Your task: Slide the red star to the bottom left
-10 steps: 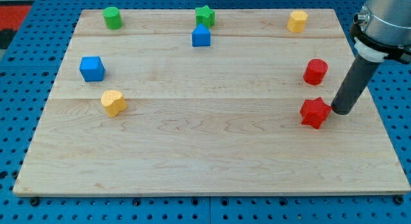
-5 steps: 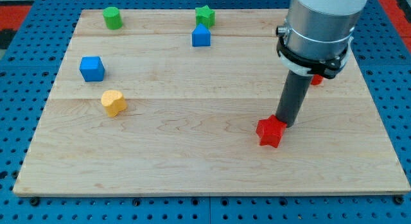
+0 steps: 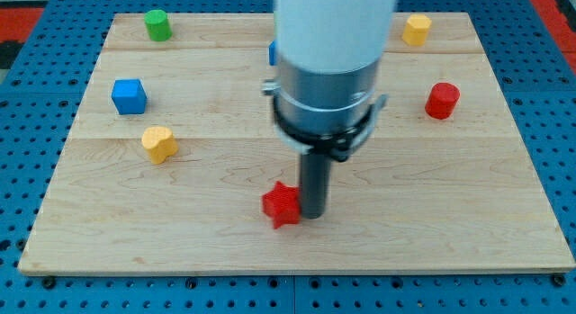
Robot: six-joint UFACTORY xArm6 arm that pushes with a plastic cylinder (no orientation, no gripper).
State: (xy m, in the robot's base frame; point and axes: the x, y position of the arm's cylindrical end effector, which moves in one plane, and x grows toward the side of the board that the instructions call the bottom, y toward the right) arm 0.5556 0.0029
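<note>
Our tip touches the red star's right side; bare rod, holding nothing. The star sits low on the board, about mid-width, directly toward the view's left of us, so the bottom-left corner lies beyond it.

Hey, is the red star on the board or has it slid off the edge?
On the board. The red star lies on the wood near the view's bottom middle, inside the board edge, with my tip against its right side.
</note>
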